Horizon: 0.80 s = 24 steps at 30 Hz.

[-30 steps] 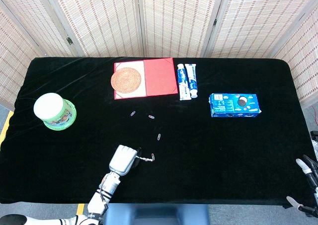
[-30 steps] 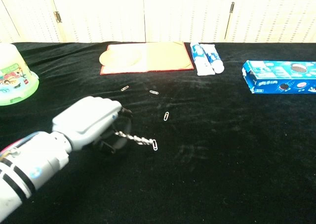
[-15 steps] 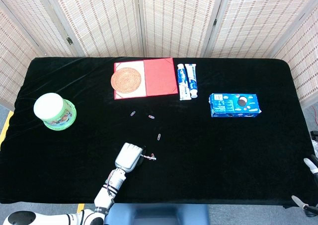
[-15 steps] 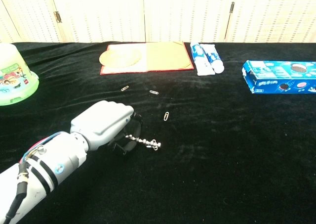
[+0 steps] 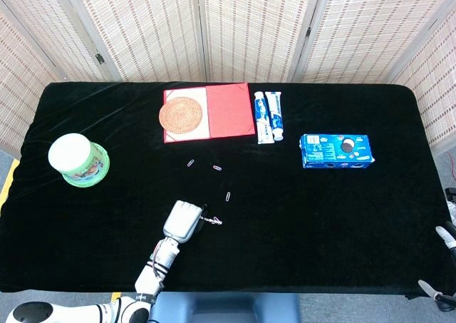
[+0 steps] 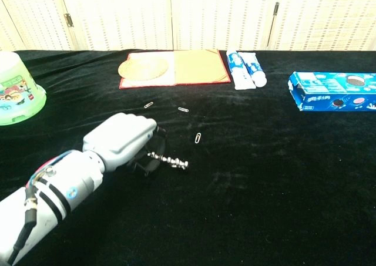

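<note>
Since a second earlier, the left hand had lifted and drawn the paper-clip chain a little toward the red mat, and the paper clip that had lain at its tip was no longer seen on the cloth. Its fingers were curled around one end of the chain, the rest pointing out sideways. Three paper clips lay between chain and mat, untouched. Right hand, far from the mat at the table's edge: released.

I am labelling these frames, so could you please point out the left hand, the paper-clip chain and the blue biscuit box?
left hand (image 6: 120, 140), chest view, back of the hand
paper-clip chain (image 6: 170, 160), chest view, middle of the chain
blue biscuit box (image 5: 335, 150), head view, top face
</note>
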Each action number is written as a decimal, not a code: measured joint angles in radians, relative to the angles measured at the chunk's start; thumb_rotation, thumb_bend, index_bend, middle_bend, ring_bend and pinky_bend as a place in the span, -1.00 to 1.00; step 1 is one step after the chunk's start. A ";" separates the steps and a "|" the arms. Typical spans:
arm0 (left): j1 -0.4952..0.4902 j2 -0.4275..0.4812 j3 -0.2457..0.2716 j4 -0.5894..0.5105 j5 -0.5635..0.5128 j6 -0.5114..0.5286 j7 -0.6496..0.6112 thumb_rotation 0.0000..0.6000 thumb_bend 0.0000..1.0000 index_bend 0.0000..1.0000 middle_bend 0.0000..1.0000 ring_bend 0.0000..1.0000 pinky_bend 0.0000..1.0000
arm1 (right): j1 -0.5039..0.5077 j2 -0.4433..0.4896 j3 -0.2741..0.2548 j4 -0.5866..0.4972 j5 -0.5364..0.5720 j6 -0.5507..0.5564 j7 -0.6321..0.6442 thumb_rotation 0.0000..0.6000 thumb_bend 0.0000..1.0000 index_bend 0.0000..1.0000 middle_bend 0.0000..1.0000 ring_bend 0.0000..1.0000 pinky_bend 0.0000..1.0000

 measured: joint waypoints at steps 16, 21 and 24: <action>-0.107 -0.073 -0.107 0.277 -0.024 -0.091 -0.143 1.00 0.10 0.88 1.00 1.00 1.00 | 0.010 0.008 0.019 -0.013 0.049 -0.042 0.012 1.00 -0.79 -1.00 -1.00 -1.00 -1.00; -0.153 -0.117 -0.143 0.369 -0.048 -0.122 -0.179 1.00 0.10 0.88 1.00 1.00 1.00 | 0.012 0.010 0.023 -0.013 0.062 -0.058 0.019 1.00 -0.79 -1.00 -1.00 -1.00 -1.00; -0.170 -0.127 -0.157 0.379 -0.054 -0.124 -0.189 1.00 0.10 0.88 1.00 1.00 1.00 | 0.012 0.011 0.024 -0.012 0.066 -0.060 0.023 1.00 -0.79 -1.00 -1.00 -1.00 -1.00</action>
